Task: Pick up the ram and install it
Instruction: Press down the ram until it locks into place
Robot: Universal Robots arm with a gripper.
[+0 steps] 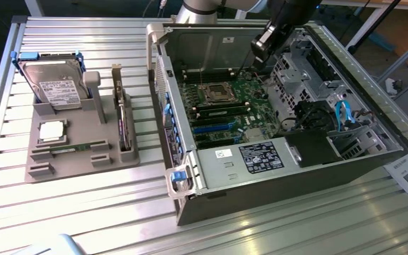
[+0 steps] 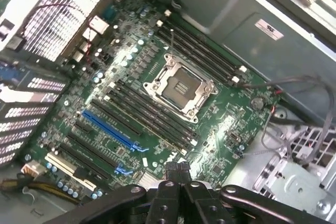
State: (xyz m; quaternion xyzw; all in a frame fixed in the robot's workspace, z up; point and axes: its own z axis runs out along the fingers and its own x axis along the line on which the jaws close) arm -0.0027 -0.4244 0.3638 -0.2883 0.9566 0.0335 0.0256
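We see the ram, a slim green stick with dark chips, lying in the gray holder beside the PC case, while our gripper hovers above the motherboard, clenched on nothing.

labels present (print too small), none legible

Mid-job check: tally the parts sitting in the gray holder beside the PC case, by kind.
hard drive: 1
processor chip: 1
ram stick: 1
expansion card: 1
Total: 4
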